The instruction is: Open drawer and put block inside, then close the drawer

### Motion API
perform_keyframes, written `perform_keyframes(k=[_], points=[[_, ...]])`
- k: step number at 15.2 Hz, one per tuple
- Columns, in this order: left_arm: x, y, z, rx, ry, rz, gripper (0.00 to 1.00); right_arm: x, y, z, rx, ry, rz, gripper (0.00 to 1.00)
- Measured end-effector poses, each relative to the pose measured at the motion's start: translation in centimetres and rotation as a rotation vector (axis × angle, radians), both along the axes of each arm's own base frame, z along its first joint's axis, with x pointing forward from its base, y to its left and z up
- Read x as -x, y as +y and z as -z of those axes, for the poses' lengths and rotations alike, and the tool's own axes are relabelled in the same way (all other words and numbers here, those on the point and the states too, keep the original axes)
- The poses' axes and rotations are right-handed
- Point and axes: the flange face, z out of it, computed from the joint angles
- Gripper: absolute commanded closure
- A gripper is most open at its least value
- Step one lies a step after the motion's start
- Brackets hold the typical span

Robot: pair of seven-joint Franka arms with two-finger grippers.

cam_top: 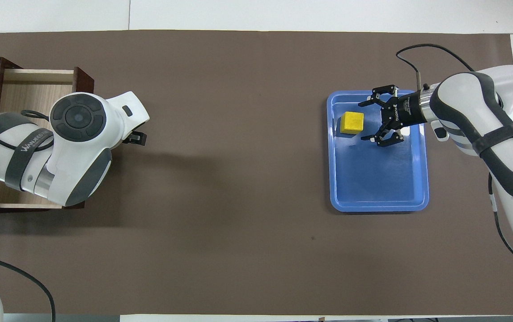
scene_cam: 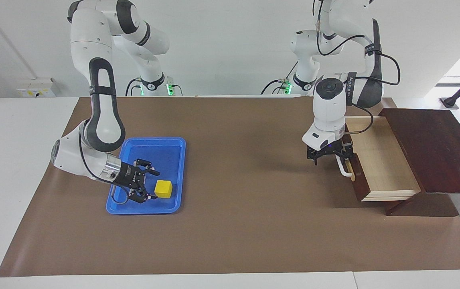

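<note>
The drawer (scene_cam: 378, 160) stands pulled out at the left arm's end of the table, and its pale wooden inside is bare. The left gripper (scene_cam: 329, 155) hangs at the white bar handle (scene_cam: 344, 168), at about 9 o'clock of the drawer in the facing view; its fingers are spread apart, and I cannot tell if they touch the handle. The yellow block (scene_cam: 163, 188) lies in the blue tray (scene_cam: 173, 144) toward the right arm's end. The right gripper (scene_cam: 146, 186) is low over the tray with the jaws wide open, just beside the block, at its 9 o'clock in that view, not holding it.
</note>
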Motion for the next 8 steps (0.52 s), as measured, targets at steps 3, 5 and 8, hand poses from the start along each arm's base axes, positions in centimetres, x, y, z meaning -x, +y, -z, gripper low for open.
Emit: perform_keyframes(k=[3, 5, 8], points=[[-1.1, -0.4, -4.0, 0.029, 0.027, -0.068, 0.0, 0.2, 0.1, 0.6, 0.009, -0.005, 0.002, 0.0], [-1.4, -1.3, -6.6, 0.073, 0.03, -0.125, 0.0, 0.4, 0.0, 1.0, 0.012, -0.008, -0.004, 0.0], [-0.7, -4.2, -8.4, 0.149, 0.011, -0.284, 0.0, 0.5, 0.1, 1.1, 0.012, -0.008, -0.007, 0.02]])
